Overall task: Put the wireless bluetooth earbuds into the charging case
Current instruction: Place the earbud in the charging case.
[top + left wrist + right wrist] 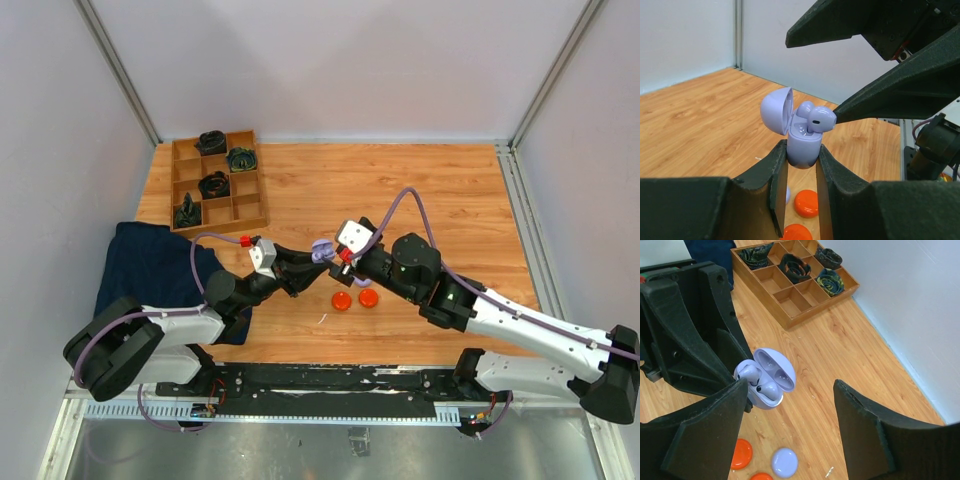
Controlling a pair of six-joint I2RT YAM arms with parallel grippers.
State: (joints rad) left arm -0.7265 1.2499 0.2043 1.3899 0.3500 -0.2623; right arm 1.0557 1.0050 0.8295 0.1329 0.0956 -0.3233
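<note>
Left hand (802,167) is clamped on the lavender charging case (802,147), lid flipped open, held up over the middle of the worktop (430,190), a bit toward the near edge. Two lavender earbuds (819,119) sit in it. Right hand (790,405) is spread wide and empty, one fingertip right against an earbud. Orange discs (806,202) lie underneath.
</note>
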